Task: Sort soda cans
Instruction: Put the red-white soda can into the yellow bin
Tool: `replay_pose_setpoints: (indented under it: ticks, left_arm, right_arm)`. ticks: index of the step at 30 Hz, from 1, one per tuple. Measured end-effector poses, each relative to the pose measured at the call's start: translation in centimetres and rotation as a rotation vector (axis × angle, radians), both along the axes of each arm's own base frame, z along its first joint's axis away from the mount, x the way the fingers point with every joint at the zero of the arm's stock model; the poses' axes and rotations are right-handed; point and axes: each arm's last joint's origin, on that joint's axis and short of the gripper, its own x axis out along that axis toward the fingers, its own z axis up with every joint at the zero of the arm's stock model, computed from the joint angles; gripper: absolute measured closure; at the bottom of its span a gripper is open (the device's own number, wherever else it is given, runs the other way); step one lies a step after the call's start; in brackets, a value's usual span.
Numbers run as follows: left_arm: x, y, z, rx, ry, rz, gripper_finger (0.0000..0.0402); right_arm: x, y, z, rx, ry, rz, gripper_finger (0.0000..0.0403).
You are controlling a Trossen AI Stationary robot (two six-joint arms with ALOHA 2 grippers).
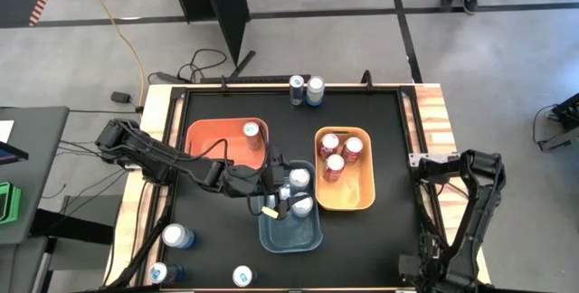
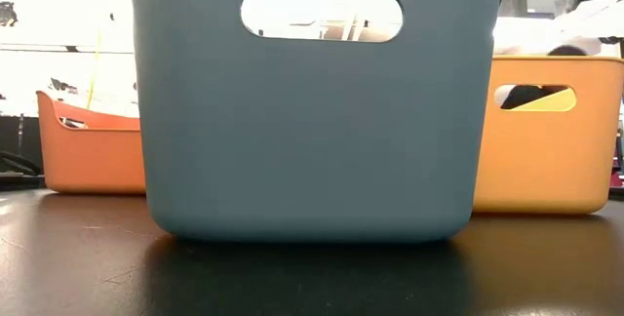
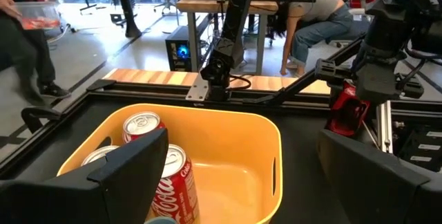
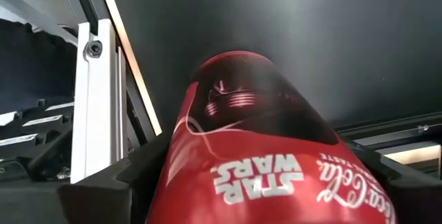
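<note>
My left gripper [image 1: 279,199] is open over the left side of the blue bin [image 1: 291,231], next to two silver-white cans [image 1: 299,178] standing in it. Its wrist view looks between the spread fingers at the yellow bin [image 3: 207,124], which holds three red cans [image 1: 335,155]. The orange bin [image 1: 217,139] holds one silver-white can [image 1: 251,130]. Two cans [image 1: 306,89] stand at the far edge. Three more [image 1: 176,236] stand at the near left. My right gripper [image 4: 255,182], at the table's near right corner, is shut on a red can [image 4: 248,134]. My right gripper holds the red can by its body [image 4: 207,175], pinched between the two fingers [image 4: 103,189], one on each side. The can lies along the fingers, and its far end [image 4: 238,75] points away from the wrist. In the left wrist view the can [image 3: 347,110] sticks out below the gripper, tilted.
The three bins sit close together mid-table; in the low view the blue bin [image 2: 312,111] fills the front, with the orange bin [image 2: 93,150] and the yellow bin [image 2: 546,131] behind. Metal rails [image 1: 412,121] frame the table. People [image 3: 314,16] are in the room beyond.
</note>
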Motion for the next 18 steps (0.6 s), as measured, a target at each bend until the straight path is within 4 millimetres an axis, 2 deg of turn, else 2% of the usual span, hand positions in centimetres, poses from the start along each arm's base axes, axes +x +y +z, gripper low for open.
replay_pose_setpoints:
  ticks: [5, 10, 13, 18]
  left_arm:
    - [0.0, 0.0, 0.0, 0.015, 0.002, -0.002, 0.0036]
    - [0.0, 0.0, 0.0, 0.031, 0.006, -0.005, 0.0036]
    - [0.0, 0.0, -0.1, 0.055, 0.015, -0.008, 0.0036]
    - [-0.3, 0.1, 0.1, 0.084, 0.026, -0.004, 0.0036]
  right_arm:
    - [0.5, -0.2, 0.7, -0.033, -0.021, 0.01, 0.009]
    - [1.4, -1.1, 2.6, -0.062, -0.014, 0.024, 0.009]
    - [2.2, -1.9, 4.6, -0.061, -0.027, 0.042, 0.009]
    - [3.9, -4.3, 9.4, -0.052, -0.104, 0.071, 0.009]
